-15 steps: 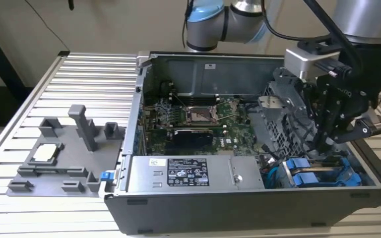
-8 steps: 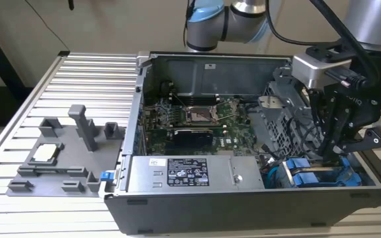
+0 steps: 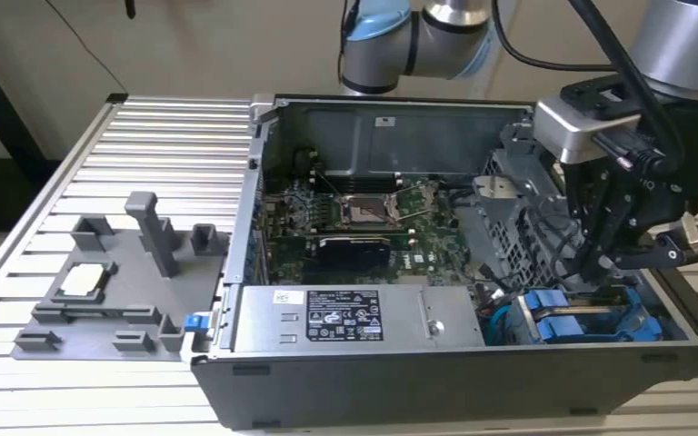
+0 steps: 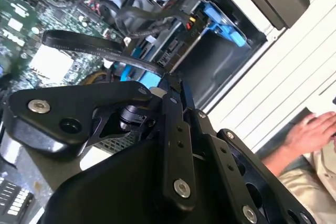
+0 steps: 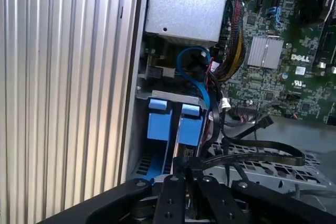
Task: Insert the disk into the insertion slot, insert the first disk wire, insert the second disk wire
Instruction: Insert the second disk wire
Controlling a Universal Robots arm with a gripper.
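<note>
Blue-framed disk (image 3: 582, 320) upright in the insertion slot (image 3: 671, 304), gripper (image 3: 602, 263) above

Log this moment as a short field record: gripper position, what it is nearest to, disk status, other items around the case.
gripper: lowered into the open computer case, at the exterior view's right
nearest: the blue carriers in the drive bay and a flat black cable
disk: seated upright in the insertion slot, beside the other carrier
power supply: along the case's near wall
grey fixture: on the slatted table
a hand: beside the case
</note>
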